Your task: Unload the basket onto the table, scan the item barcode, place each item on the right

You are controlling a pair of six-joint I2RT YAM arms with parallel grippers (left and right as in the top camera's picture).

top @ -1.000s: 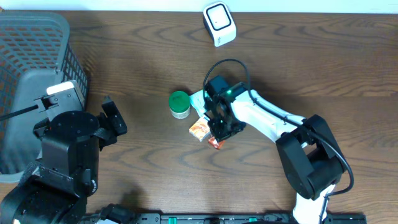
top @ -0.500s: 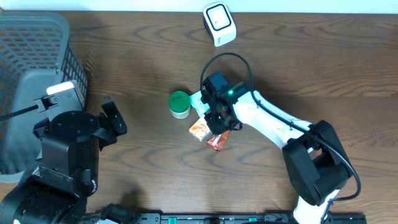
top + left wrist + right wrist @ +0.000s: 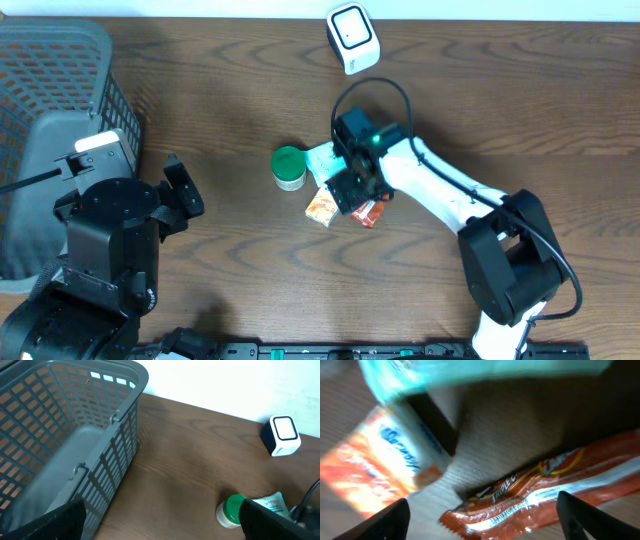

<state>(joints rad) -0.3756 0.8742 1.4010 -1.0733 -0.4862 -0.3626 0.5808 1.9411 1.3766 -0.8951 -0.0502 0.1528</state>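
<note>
On the brown table (image 3: 520,90), near the middle, sits a small heap of things. A jar with a green lid (image 3: 289,166) stands just beside a pale blue packet (image 3: 320,157). An orange packet (image 3: 320,207) lies a little nearer the robot. The red snack wrapper (image 3: 369,213) lies flat on the wood next to the orange packet.

The right gripper (image 3: 355,192) hangs right over this heap and hides part of it from above. Its fingers are spread wide and pinch nothing. The white scanner (image 3: 352,38) stands well apart, by the far edge. A grey basket (image 3: 60,60) fills the left corner. The left gripper (image 3: 182,190) is beside it, spread wide too, with nothing in it.

From the right wrist, the wrapper's barcode (image 3: 507,512) shows, small and blurry, between the two fingertips (image 3: 395,515). From above you cannot see it. The left wrist view shows the basket's bars up close.
</note>
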